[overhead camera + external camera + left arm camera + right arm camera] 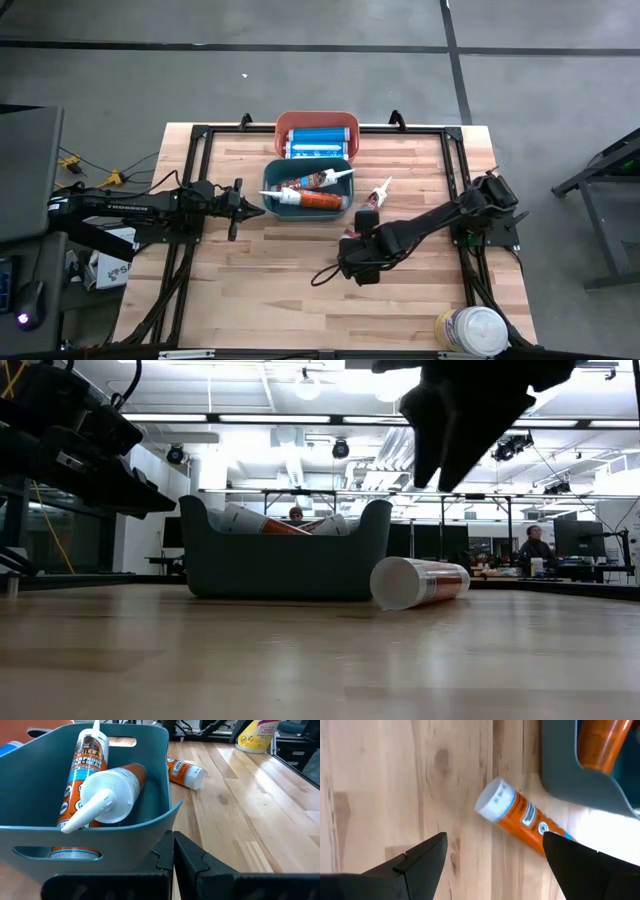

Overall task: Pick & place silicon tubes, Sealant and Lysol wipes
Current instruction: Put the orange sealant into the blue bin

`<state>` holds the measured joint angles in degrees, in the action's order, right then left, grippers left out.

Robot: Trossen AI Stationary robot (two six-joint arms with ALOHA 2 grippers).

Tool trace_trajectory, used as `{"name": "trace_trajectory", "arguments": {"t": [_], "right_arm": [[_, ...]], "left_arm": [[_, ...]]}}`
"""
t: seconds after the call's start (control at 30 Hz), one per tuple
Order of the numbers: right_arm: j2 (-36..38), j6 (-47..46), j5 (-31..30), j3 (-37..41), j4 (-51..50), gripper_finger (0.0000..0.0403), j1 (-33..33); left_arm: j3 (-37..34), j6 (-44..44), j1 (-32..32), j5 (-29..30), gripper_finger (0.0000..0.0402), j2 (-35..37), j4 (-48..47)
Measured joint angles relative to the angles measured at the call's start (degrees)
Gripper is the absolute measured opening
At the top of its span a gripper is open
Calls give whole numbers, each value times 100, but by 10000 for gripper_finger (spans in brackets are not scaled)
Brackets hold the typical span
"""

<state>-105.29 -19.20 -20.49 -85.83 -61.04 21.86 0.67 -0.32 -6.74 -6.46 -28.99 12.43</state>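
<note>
1. Right gripper (492, 862): fingers spread wide, nothing between them. It hangs above the table (250, 290), well clear of the boards, pointed at the loose orange tube (522, 817).
2. The loose orange tube lies on its side on the wood just beyond the open fingers, untouched, white flat end toward the gripper. It rests right beside the outer wall of the teal bin (306, 206), on the bin's right.
3. Left gripper (173, 851): fingers pressed together, holding nothing. It sits just short of the teal bin's left wall, apart from it.
4. Teal bin contents: two orange sealant tubes (107, 790) with white nozzles, leaning across one another. One label reads "GORILLA"; the smaller print cannot be made out.
5. Red bin (316, 128) stands touching the teal bin's far side and holds blue cartridges (316, 141) laid flat.
6. Lysol wipes (471, 328): canister upright at the table's near right corner, well apart from both grippers. Yellow label seen from the left wrist view; wording not legible.
7. Surface: pale wood planks, black frame rails (195, 135) along the edges.
8. Room: grey floor, ceiling strip lights, a person (536, 548) seated at desks far behind.
</note>
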Motion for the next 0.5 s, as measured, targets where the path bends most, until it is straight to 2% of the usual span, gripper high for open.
{"name": "trace_trajectory", "arguments": {"t": [0.13,0.5], "right_arm": [[225,139,118,422,203,323,8],[1056,1326,250,2063,1527,323,5]], "left_arm": [[0,0,0,0,0,0,-18],[0,0,0,2,0,0,-63]]}}
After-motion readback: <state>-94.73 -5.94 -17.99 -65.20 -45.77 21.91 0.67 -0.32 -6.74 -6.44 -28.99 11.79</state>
